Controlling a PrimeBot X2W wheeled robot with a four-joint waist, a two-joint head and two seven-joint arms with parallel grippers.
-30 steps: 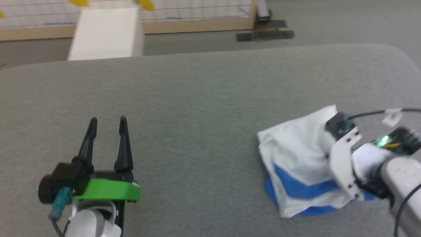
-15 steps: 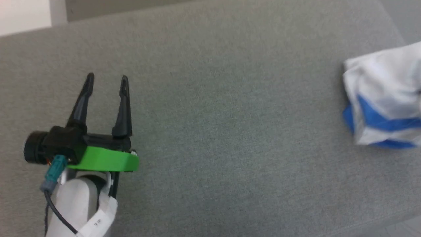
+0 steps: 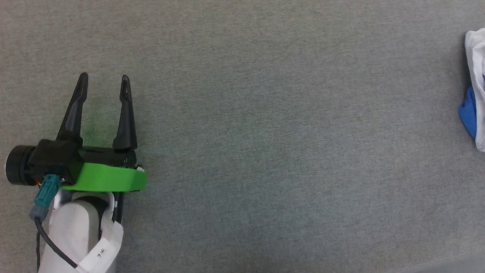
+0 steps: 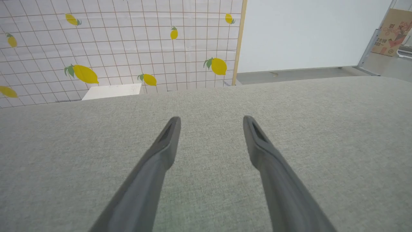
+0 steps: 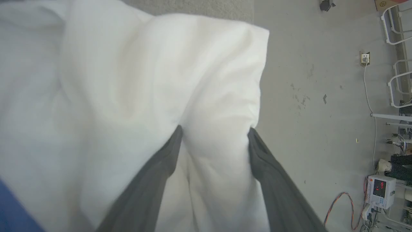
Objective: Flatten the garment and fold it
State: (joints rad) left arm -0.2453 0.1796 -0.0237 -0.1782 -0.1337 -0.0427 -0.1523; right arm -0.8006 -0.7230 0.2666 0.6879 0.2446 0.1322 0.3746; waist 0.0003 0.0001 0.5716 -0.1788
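The garment (image 5: 112,80) is a loosely folded white and blue packet right up against my right pincer (image 5: 214,130). A fat fold of it bulges between the two fingers, which are spread wide and touch the cloth on both sides without pinching it. Honestly I see too little of it to call a long axis. One white corner pokes out past the fingertips, up and to the right, with the floor (image 5: 305,96) beside it, and a bit of blue (image 5: 13,216) sits down by the left finger's base. My left pincer (image 3: 104,76) is over the grey tabletop (image 3: 265,132), well apart from the packet. It's wide open, with nothing between its fingers.
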